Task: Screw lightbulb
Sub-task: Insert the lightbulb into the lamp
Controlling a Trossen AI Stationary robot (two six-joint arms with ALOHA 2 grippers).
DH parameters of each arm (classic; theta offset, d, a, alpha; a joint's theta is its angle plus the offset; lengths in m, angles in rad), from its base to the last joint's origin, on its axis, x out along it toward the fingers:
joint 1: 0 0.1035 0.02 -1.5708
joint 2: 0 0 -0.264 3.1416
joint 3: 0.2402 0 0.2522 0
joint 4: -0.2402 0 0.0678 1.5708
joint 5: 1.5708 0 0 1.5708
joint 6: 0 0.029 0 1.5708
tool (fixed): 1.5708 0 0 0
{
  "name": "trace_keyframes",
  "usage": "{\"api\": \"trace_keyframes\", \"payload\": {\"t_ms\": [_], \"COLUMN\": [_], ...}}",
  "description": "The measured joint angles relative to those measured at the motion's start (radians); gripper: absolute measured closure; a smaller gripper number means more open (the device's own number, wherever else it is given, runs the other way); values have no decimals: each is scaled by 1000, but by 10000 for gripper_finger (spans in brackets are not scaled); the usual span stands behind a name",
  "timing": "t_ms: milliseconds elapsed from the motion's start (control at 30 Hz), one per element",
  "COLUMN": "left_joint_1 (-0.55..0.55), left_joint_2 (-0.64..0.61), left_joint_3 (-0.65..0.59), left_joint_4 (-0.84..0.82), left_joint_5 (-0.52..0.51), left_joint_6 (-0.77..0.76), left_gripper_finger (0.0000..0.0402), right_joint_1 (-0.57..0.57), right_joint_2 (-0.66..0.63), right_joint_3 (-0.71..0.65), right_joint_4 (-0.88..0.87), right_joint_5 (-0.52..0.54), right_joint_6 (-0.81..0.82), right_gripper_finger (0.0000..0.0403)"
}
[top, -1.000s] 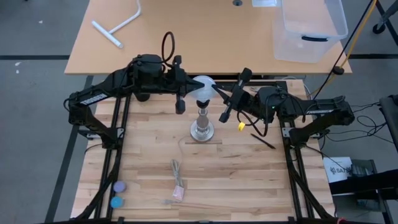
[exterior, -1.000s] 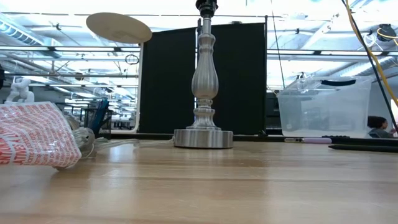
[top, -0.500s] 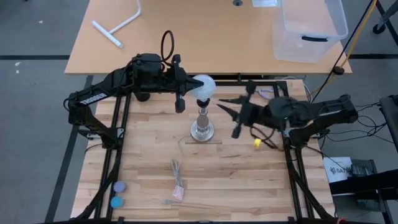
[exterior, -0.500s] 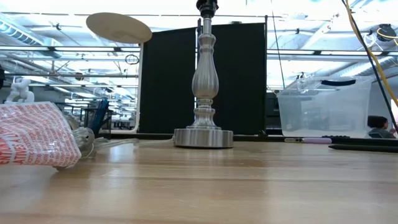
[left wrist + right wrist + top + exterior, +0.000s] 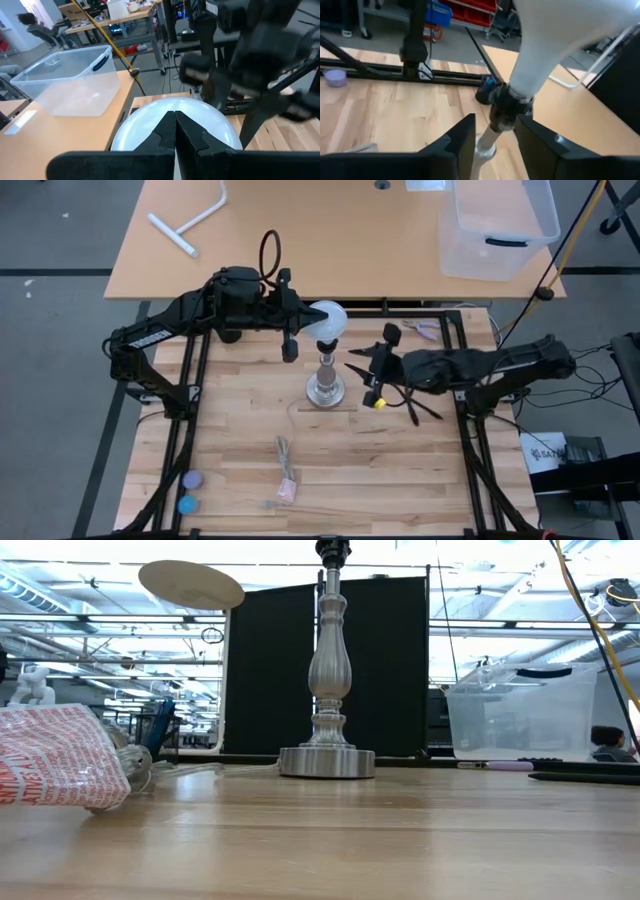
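The white lightbulb [image 5: 330, 318] sits on top of the upright metal lamp post [image 5: 326, 380]. In the right wrist view its pale neck [image 5: 530, 75] enters the black socket [image 5: 506, 111]. My left gripper [image 5: 306, 317] is shut and meets the globe from the table's left. My right gripper [image 5: 356, 366] stands open to the right of the post and lower than the globe. In its wrist view its two fingers stand on either side of the socket, short of it, touching nothing. The low view shows the post [image 5: 330, 660] and its round base [image 5: 327, 762]. My left gripper lies with its shut fingertips [image 5: 175, 122] against the side of the frosted globe [image 5: 145, 120] that faces the table's left. The fingers come in roughly level from the left. The bulb stands with its base in the socket on the post.
On the tan table behind are a clear plastic bin [image 5: 500, 225] and a white T-shaped pipe [image 5: 190, 225]. A thin cord with a switch [image 5: 285, 470] trails from the lamp base toward the near edge. Two round caps [image 5: 188, 492] lie near left, and a black stick [image 5: 420, 405] lies right of the post.
My right gripper has come away from the right side of the bulb, opened and rolled. It has sunk toward the table and now sits beside the upper post. The bulb and my left gripper have kept still.
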Motion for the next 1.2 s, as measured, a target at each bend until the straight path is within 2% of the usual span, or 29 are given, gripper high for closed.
{"api": "trace_keyframes", "payload": {"t_ms": [133,233,400,567,700,800,1000,1200], "left_joint_1": [0,0,0,0,0,0,0,0], "left_joint_2": [0,0,0,0,1,1,1,1], "left_joint_3": [0,0,-1,-1,-1,-1,-1,-1], "left_joint_4": [0,-1,-1,-1,0,0,2,2], "left_joint_5": [1,1,3,4,4,4,4,4], "left_joint_6": [-15,-16,-16,-16,-16,-16,-18,-19], "left_gripper_finger": [401,401,401,401,401,401,401,401], "right_joint_1": [-22,-37,-57,-87,-120,-143,-186,-225], "right_joint_2": [-2,-2,-2,6,31,53,69,69], "right_joint_3": [-128,-203,-270,-269,-266,-266,-266,-265], "right_joint_4": [207,397,580,640,663,713,777,834], "right_joint_5": [1,1,-3,-31,-46,-127,-178,-256], "right_joint_6": [1,-17,-26,-26,-20,-11,-26,-2], "right_gripper_finger": [290,278,219,148,115,107,107,128]}}
